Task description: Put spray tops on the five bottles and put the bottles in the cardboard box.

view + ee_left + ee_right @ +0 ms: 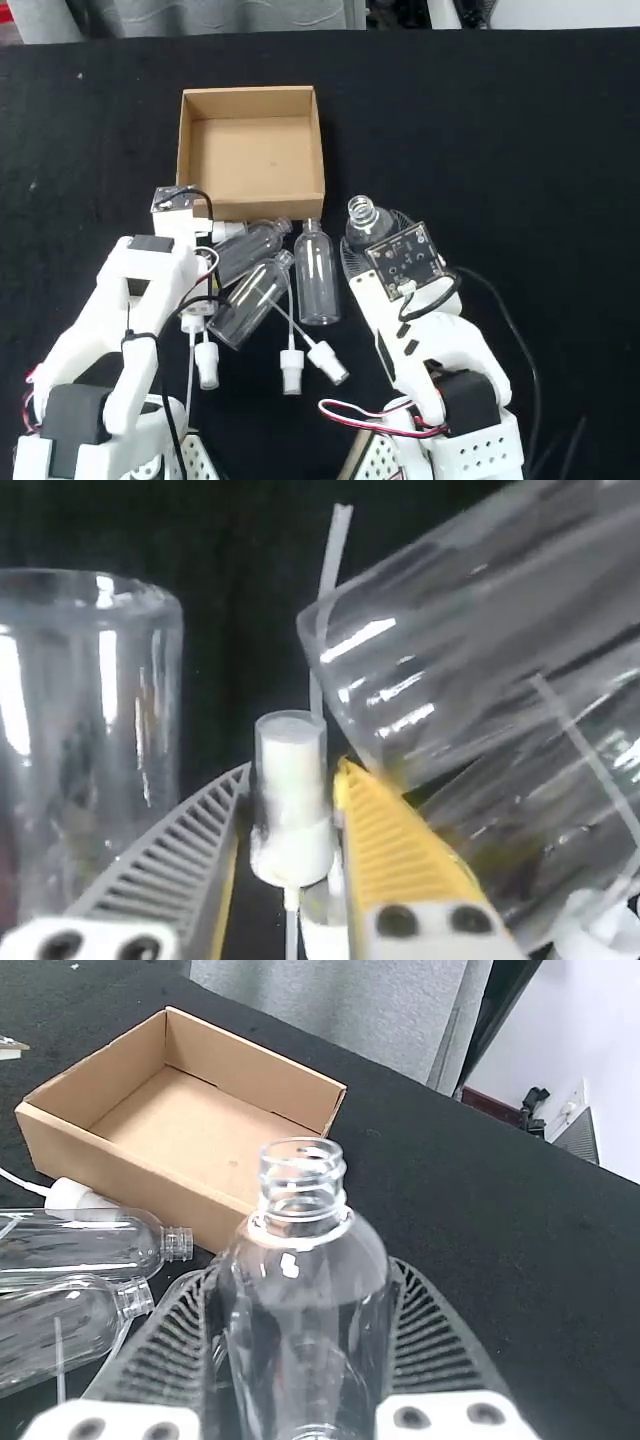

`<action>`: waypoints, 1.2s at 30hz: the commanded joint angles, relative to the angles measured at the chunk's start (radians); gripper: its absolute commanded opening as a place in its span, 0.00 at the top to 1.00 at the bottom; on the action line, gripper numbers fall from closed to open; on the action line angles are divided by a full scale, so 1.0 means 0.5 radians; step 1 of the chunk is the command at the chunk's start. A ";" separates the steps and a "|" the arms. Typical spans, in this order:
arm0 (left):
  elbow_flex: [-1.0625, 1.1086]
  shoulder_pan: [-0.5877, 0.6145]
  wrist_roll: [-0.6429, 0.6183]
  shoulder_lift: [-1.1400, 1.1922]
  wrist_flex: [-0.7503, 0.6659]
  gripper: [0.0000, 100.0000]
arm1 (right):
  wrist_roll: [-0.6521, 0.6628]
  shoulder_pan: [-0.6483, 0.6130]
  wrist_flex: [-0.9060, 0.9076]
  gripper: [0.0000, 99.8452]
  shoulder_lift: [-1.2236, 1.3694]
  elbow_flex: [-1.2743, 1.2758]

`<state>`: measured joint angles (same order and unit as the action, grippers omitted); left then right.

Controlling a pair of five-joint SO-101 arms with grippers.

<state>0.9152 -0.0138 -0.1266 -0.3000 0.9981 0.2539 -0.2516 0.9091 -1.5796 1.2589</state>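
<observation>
My right gripper is shut on a clear bottle that stands upright with its threaded neck open, in front of the cardboard box. In the high view this held bottle is just right of the box. My left gripper is shut on a white spray top whose thin tube points back toward me. Three capless bottles lie side by side below the box, close to the left arm.
Loose spray tops with long tubes lie on the black cloth between the two arm bases, and another rests against the box's near wall. The box is empty. Open cloth stretches to the right of the right arm.
</observation>
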 commanded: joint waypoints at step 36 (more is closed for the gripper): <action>0.137 0.005 0.077 -1.209 0.074 0.97 | 0.006 0.034 -0.064 0.95 -0.038 0.002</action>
<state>0.9981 -0.0138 -0.0974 -0.8263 1.0303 0.2539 -0.2516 0.9060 -1.5796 1.2589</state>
